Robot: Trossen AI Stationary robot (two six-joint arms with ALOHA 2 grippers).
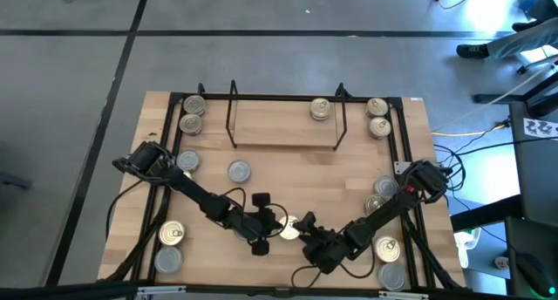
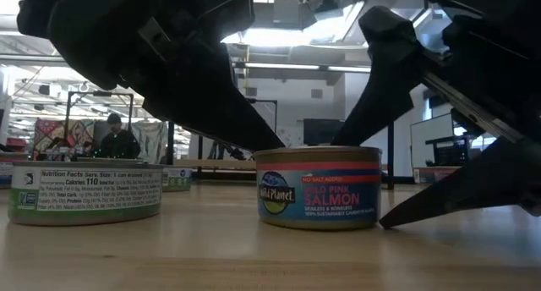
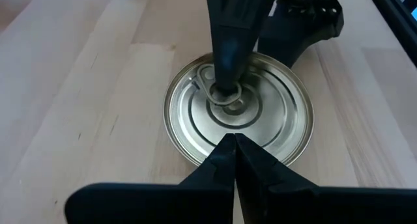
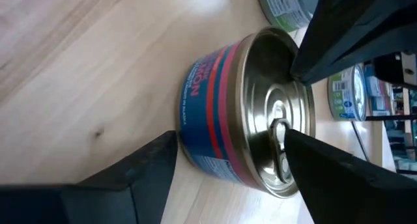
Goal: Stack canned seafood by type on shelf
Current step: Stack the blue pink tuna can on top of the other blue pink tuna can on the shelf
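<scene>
At the table's near edge, a blue-and-red salmon tin [image 2: 319, 187] stands upright on the wood between the two grippers. The right gripper [image 4: 228, 165] has its fingers spread wide, one on either side of this tin, one tip over the pull-ring lid; whether they press it I cannot tell. The left gripper [image 3: 234, 149], fingers pressed together and holding nothing, sits just beside the tin's rim. Beyond the tin, the shelf [image 1: 283, 130] stands at the table's far edge, one tin [image 1: 321, 109] on its board.
</scene>
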